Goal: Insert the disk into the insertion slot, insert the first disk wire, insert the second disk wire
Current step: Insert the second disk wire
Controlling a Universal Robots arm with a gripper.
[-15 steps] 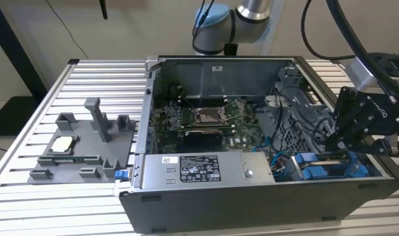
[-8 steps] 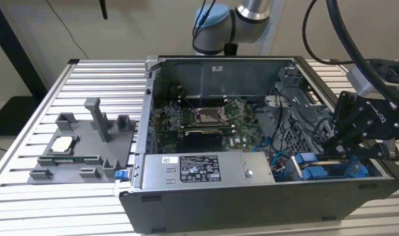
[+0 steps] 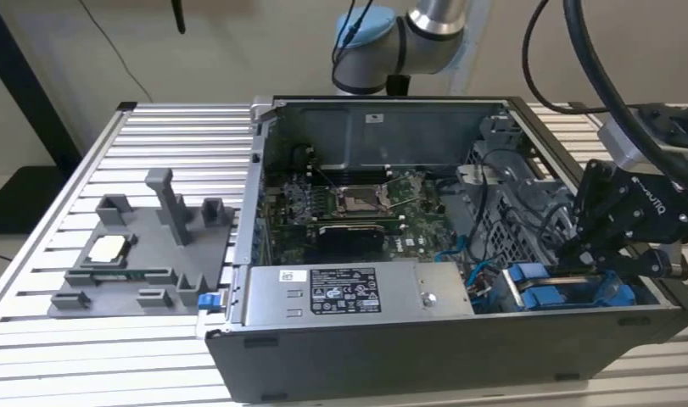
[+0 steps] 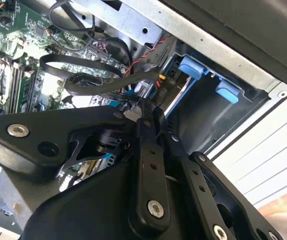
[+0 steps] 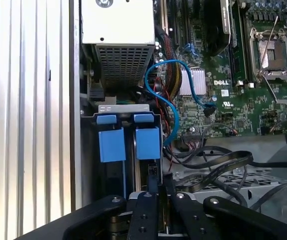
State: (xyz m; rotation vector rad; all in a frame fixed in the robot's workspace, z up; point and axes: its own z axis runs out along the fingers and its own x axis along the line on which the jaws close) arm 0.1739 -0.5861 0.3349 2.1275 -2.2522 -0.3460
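The disk's blue carrier (image 5: 147,142) sits down inside the insertion slot (image 5: 123,108), the grey metal bay at the case's corner on the exterior view's right (image 3: 547,295). Its blue tabs (image 4: 191,67) show in both wrist views. My gripper (image 3: 581,264) hangs over the bay's inner end. Its black fingers (image 5: 146,205) are pressed close together (image 4: 144,107). They are shut on the end of a flat black disk wire (image 4: 88,82), which loops away over the case floor (image 5: 223,162). The connector itself is hidden between the fingers.
The grey power-supply box (image 3: 344,292) lies along the case's front wall, with the green motherboard (image 3: 355,208) behind it. A blue cable (image 5: 168,85) and red wires run beside the bay. A grey fixture (image 3: 140,254) stands on the slatted table at the exterior view's left.
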